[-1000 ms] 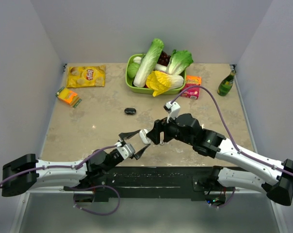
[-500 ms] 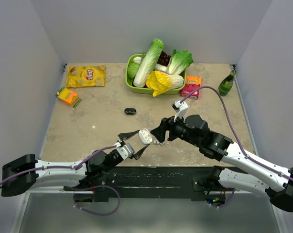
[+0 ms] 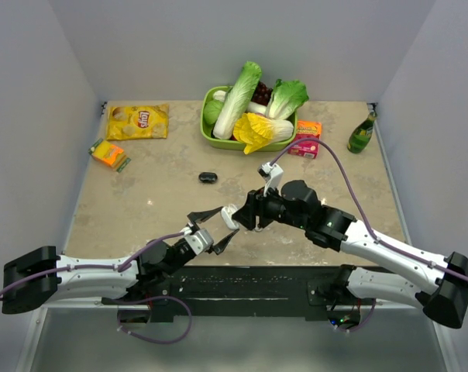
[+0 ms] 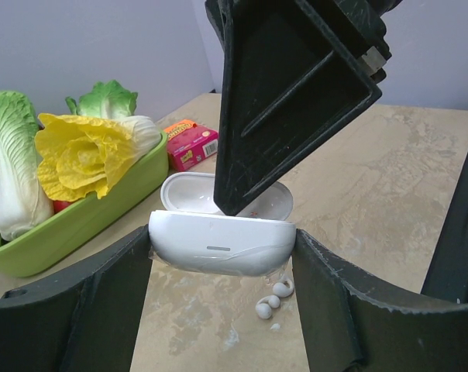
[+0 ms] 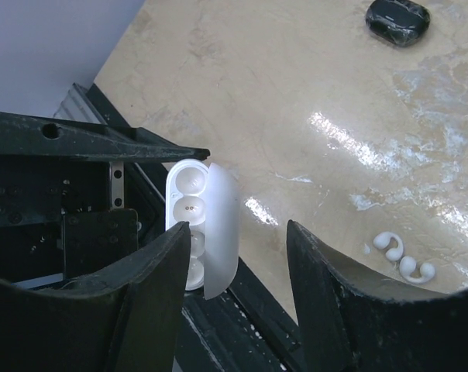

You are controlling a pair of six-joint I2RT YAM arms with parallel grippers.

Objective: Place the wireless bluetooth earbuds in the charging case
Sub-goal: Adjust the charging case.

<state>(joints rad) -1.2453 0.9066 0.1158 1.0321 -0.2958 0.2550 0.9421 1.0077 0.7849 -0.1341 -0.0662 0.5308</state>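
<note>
The left gripper (image 4: 222, 260) was pinching the charging case (image 4: 218, 246) by its two ends. Its fingers (image 4: 87, 310) were pressed against the white shell, holding it above the table (image 4: 373, 201) in the lower middle of the left wrist view. The case's lid (image 4: 186, 194) stood open, tipped back behind the base. In the top view the case sat just below the centre of the frame, where the two arms met.

The right gripper (image 5: 238, 232) was about half open and closing, with nothing yet gripped between its fingers. In its own wrist view the open case lay at centre left, close beside the finger on the left of the frame. From the left wrist camera, one black finger of the right gripper came down from the top of the frame with its tip over the open case. Whether it touched the plastic could not be told.

The two white earbuds (image 5: 404, 260) lay on the table at the lower right of the right wrist view, apart from the case.

Farther out in the top view:
- A small black oval object (image 3: 208, 177) lay above centre.
- A green tray (image 3: 211, 138) of leafy vegetables sat at top centre.
- A pink box (image 3: 304, 147) sat just right of the tray.
- A green bottle (image 3: 361, 133) stood at upper right.
- A yellow chip bag (image 3: 138, 122) lay at upper left.
- A small orange pack (image 3: 108, 153) lay below the chip bag.
</note>
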